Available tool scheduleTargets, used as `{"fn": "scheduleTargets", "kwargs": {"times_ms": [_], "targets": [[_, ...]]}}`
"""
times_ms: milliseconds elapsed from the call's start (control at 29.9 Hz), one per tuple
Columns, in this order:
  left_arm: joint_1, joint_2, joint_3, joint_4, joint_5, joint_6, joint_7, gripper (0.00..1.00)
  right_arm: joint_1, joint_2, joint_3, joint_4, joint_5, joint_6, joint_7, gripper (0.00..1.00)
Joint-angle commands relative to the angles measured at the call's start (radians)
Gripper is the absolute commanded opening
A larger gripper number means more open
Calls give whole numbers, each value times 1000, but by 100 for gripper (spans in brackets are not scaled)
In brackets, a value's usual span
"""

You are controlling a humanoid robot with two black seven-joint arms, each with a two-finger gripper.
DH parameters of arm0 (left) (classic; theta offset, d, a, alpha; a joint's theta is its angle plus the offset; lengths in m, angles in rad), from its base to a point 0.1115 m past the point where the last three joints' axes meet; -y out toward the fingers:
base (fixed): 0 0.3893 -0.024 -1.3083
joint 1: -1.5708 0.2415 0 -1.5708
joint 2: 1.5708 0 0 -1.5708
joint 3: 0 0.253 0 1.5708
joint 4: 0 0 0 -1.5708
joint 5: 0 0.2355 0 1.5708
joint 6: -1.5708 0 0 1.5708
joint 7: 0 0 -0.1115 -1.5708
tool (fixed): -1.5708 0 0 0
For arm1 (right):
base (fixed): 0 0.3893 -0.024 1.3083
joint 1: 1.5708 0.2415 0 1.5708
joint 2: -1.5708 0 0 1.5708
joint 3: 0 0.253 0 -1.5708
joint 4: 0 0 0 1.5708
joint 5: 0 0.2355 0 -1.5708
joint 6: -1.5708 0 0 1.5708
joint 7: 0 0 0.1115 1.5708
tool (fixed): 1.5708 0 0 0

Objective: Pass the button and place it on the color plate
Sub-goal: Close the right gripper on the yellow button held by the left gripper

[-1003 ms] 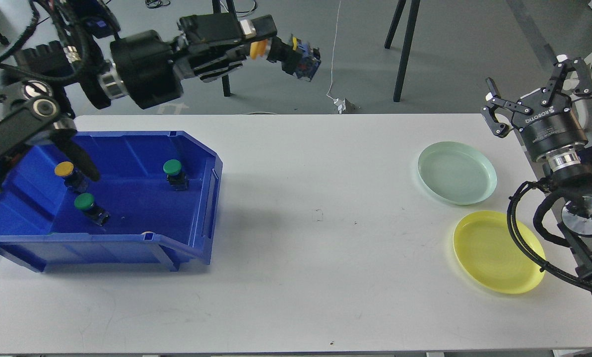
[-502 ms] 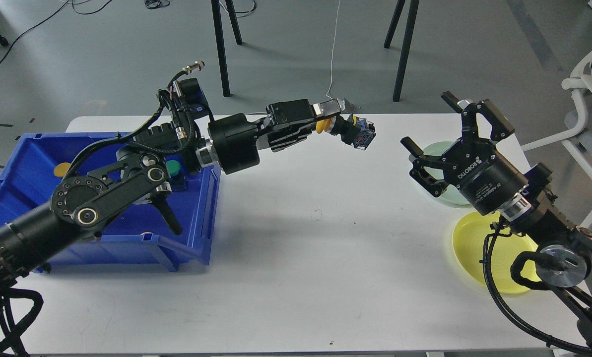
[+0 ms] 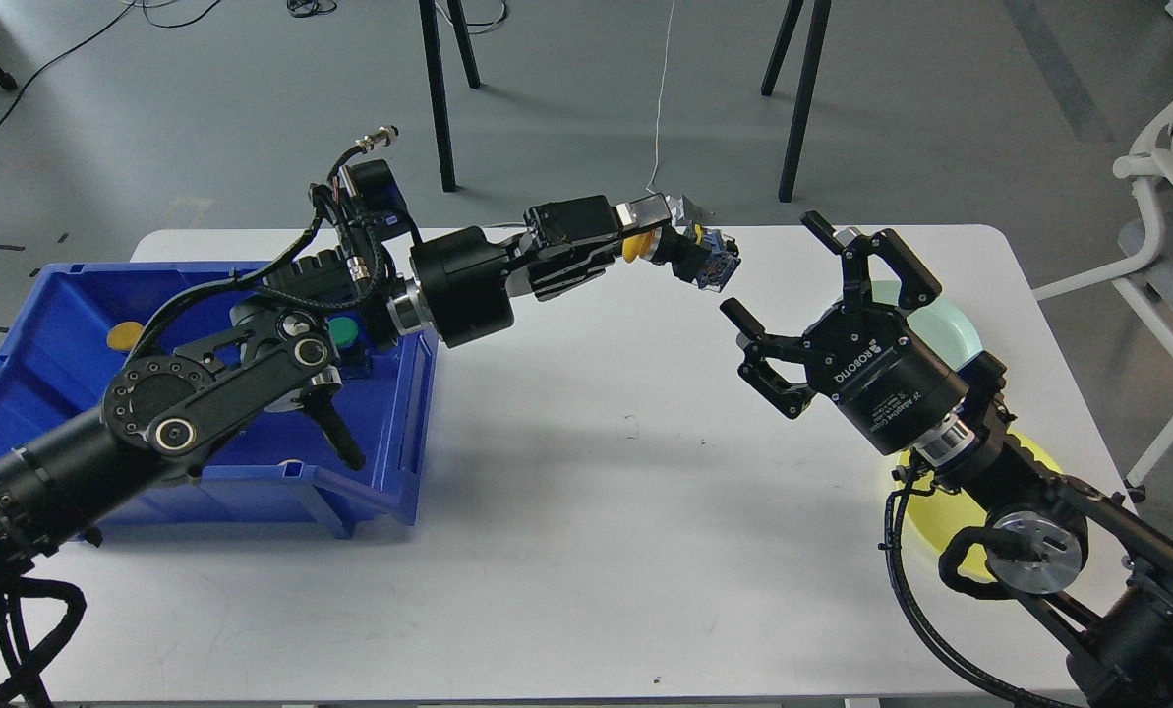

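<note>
My left gripper [image 3: 650, 241] is shut on a yellow-capped button [image 3: 689, 254] with a black and blue body, held above the table's far middle. My right gripper [image 3: 788, 285] is open, its fingers spread, just right of and below the button, not touching it. The pale green plate [image 3: 962, 329] and the yellow plate [image 3: 1038, 462] lie at the right, both mostly hidden behind my right arm.
A blue bin [image 3: 404, 423] stands at the left with a green button [image 3: 346, 332] and a yellow button [image 3: 122, 335] partly hidden by my left arm. The white table [image 3: 596, 511] spreads in front. Chair legs stand beyond the far edge.
My right gripper has moved left from over the plates toward the held button. My left gripper holds the button in nearly the same place as half a second ago.
</note>
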Motion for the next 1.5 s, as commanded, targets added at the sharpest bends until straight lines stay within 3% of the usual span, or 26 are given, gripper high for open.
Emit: {"fn": "scheduleTargets", "kwargs": {"times_ms": [0,134,267,435,568,736,970,1304,1471], "targets": [[1,0,0,0,0,1,0,10,11,36,-2,-8,-27,-1,7,97],[1,0,0,0,0,1,0,10,11,54,-10,-8,-46,-1,12,97],[1,0,0,0,0,1,0,10,17,57,-27,-8,-49,-4,59,95],[1,0,0,0,0,1,0,10,41,62,-33,-23,-70,-15,64,91],[1,0,0,0,0,1,0,10,46,76,-33,-28,-72,-15,73,78],[1,0,0,0,0,3,0,10,46,82,-33,-39,-72,-15,73,71],[1,0,-1,0,0,3,0,10,46,88,-33,-39,-87,-15,73,53],[1,0,0,0,0,3,0,10,46,97,-53,-39,-113,-15,72,17],[1,0,0,0,0,3,0,10,46,96,-53,-39,-113,-15,72,10]]}}
